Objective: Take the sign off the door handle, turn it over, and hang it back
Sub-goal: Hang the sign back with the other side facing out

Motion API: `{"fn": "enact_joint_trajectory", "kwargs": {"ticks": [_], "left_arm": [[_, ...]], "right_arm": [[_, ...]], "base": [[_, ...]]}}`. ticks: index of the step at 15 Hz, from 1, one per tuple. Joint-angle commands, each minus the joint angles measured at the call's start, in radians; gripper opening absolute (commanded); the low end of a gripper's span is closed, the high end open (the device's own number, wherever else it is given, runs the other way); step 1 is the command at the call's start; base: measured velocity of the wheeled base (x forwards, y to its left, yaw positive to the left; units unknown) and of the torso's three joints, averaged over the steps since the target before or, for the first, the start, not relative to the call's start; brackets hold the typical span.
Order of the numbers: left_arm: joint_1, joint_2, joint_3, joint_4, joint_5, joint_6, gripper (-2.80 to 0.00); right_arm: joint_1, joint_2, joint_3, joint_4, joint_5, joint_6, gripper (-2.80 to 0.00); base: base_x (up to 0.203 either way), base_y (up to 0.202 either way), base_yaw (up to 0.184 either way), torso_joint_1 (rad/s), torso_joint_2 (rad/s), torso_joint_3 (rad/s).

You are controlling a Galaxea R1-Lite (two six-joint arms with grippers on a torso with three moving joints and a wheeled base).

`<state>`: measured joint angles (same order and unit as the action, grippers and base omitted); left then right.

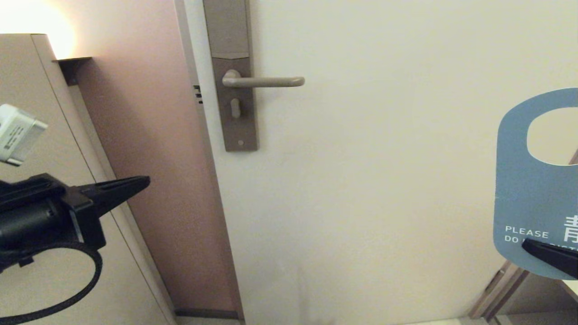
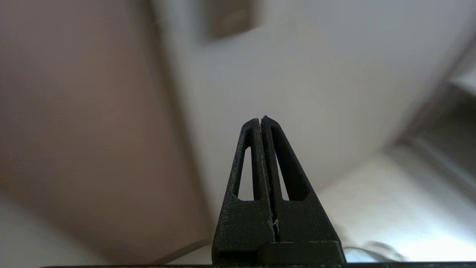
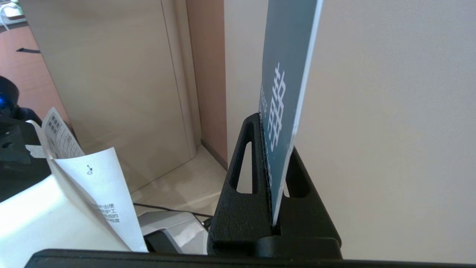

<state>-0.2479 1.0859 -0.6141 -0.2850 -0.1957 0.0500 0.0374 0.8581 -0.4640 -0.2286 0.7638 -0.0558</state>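
At far right, well clear of the door handle (image 1: 264, 81), I am holding the sign (image 1: 533, 189) upright, blue face toward me, right gripper (image 3: 277, 156) clamping its lower end, hole uppermost for rehanging. Left gripper (image 2: 261, 121) is moving, closed, empty.

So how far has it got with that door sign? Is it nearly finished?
Part way. Done: the sign is off the door handle, which is bare. In hand: the right claw is shut on the sign's lower end, holding it upright off to the right, blue "PLEASE DO NOT DISTURB" face toward the head camera. The left claw is shut and empty. Left: hanging it back on the handle, turned over.
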Motion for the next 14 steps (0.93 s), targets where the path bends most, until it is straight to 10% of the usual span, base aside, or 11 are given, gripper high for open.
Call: {"fn": "enact_joint_trajectory", "kwargs": {"ticks": [1, 14], "left_arm": [[0.113, -0.102, 0.142, -0.082, 0.000, 0.014, -2.80], [0.211, -0.603, 0.613, -0.067, 0.073, -0.051, -2.80]], "right_arm": [[-0.001, -0.001, 0.001, -0.003, 0.005, -0.002, -2.80], [-0.001, -0.054, 0.032, -0.026, -0.071, -0.004, -2.80]], "base": [[0.000, 0.000, 0.000, 0.000, 0.00, 0.000], [0.000, 0.000, 0.000, 0.000, 0.00, 0.000]]}}
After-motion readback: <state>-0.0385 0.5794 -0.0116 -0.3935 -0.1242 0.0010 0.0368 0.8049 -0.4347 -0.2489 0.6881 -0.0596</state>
